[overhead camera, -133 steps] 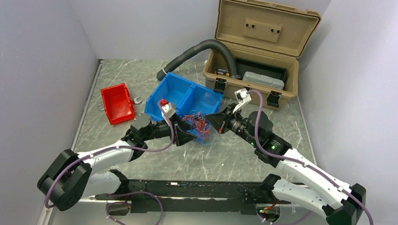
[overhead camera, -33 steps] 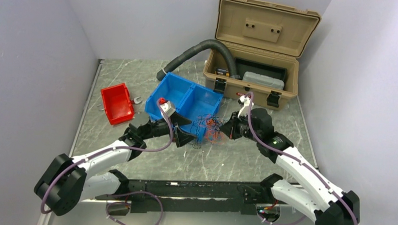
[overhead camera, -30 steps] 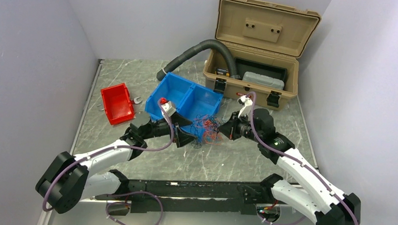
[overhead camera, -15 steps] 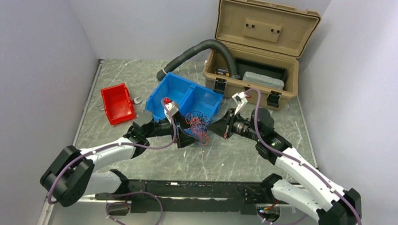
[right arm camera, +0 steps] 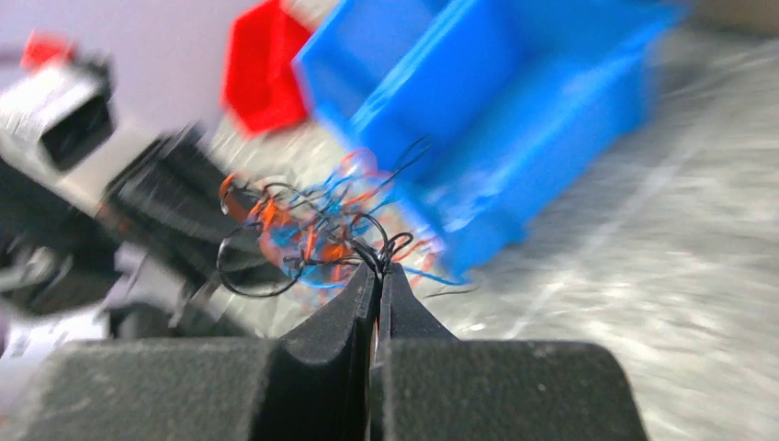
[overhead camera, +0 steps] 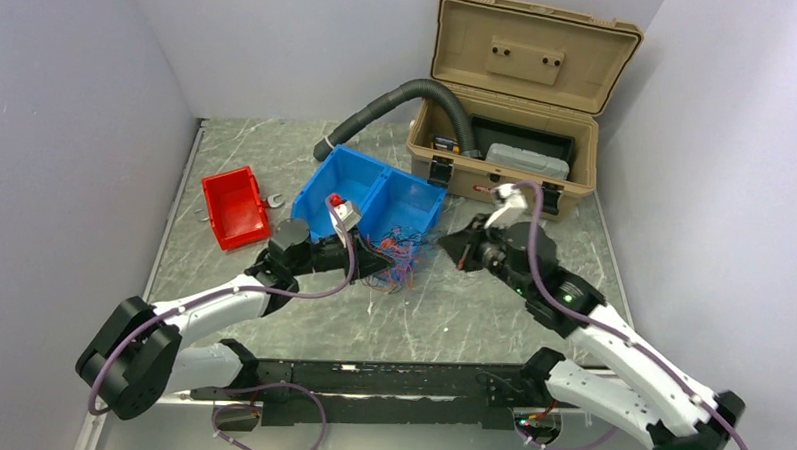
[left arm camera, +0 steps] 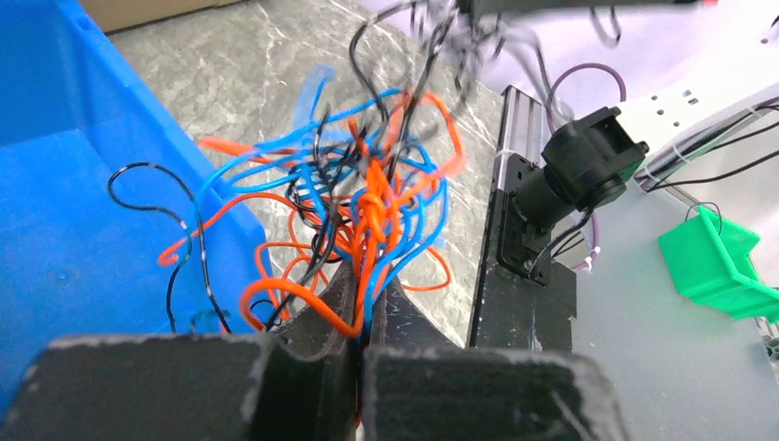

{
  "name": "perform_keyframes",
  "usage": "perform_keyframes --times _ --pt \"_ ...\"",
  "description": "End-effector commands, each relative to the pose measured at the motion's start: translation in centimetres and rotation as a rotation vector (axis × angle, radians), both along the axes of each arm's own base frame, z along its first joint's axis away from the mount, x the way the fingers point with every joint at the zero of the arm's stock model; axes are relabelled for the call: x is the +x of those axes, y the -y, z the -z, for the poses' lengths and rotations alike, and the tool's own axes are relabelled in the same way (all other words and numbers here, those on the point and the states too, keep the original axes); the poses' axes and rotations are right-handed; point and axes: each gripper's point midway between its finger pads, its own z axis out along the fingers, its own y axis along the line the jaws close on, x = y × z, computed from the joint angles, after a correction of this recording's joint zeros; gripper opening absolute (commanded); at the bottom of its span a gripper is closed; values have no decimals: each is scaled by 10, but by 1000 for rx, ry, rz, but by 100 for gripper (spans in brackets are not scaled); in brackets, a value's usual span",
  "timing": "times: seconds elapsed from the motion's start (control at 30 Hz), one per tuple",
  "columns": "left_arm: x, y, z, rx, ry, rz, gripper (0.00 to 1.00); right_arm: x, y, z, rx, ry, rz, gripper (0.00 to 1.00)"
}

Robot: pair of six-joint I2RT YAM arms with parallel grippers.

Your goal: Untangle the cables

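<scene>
Grey marbled table [overhead camera: 452,307] carries everything. Tan toolbox [overhead camera: 536,55], lid up, stands behind the blue bin [overhead camera: 348,173] & to its right, w/ a grey case & other bits inside. Thick grey corrugated hose [overhead camera: 399,93] arcs from the toolbox down to the blue bin's far edge. The blue bin has 2 compts & sits skewed, one corner toward the arms. Red bin [overhead camera: 234,206] is smaller, well apart to the blue bin's left. The cables [overhead camera: 399,253] are one snarl of thin red/orange, blue & black wires, held up at the near wall of the blue bin's right compt. In the left wrist view the cables [left arm camera: 367,197] show a tight orange knot mid-clump, w/ a black loop & an orange one hanging across the blue wall; can't tell if any strands lie inside the bin. Left gripper [overhead camera: 378,262] reaches in at the blue bin's near side; left gripper [left arm camera: 361,276] has fingers pressed together, orange & blue strands pinched btwn them at the base of the snarl. Right gripper [overhead camera: 452,245] sits just off the blue bin's right corner, holding black strands of the clump. The right wrist view is blurred, but right gripper [right arm camera: 378,271] shows fingers closed tip to tip w/ black strands caught at the tips, the cables [right arm camera: 308,234] trailing off from there. Small silver wrench [overhead camera: 272,196] lies btwn the red bin & the blue bin.
</scene>
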Motion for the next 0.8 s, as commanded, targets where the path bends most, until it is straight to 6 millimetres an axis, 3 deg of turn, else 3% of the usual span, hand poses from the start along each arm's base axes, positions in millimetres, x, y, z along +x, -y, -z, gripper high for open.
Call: perform_keyframes --times 0.0,0.07,0.13,0.23,0.33,0.37,0.43,0.47,0.5,0.53,0.7,0.77 --pt "11 -2 -19 0 79 -54 0 30 137 -33 -226 108 664 0" --pt "11 -1 -18 3 75 -51 0 21 196 -39 -322 109 945 0" --pt "12 0 -17 5 69 -46 0 6 235 -46 -358 106 1139 0" --pt "12 2 -15 5 63 -33 0 0 245 -48 -396 113 1153 0" --pt "8 6 -16 -3 60 3 3 9 219 -38 -388 117 999 0" --pt "6 7 -17 -7 61 22 7 13 203 -34 -386 123 907 10" --pt "1 10 -18 -21 63 67 16 19 159 -31 -361 156 655 59" --pt "-2 12 -18 -27 60 86 21 20 139 -29 -348 173 542 77" --pt "-4 12 -20 -36 63 101 25 18 118 -26 -332 183 427 85" --pt "-6 14 -21 -44 68 117 28 16 100 -24 -317 191 327 90" --pt "-15 16 -27 -76 76 178 31 -9 22 -12 -223 204 -117 90" --pt "-20 16 -29 -90 79 201 18 -21 -1 -7 -162 211 -249 90"
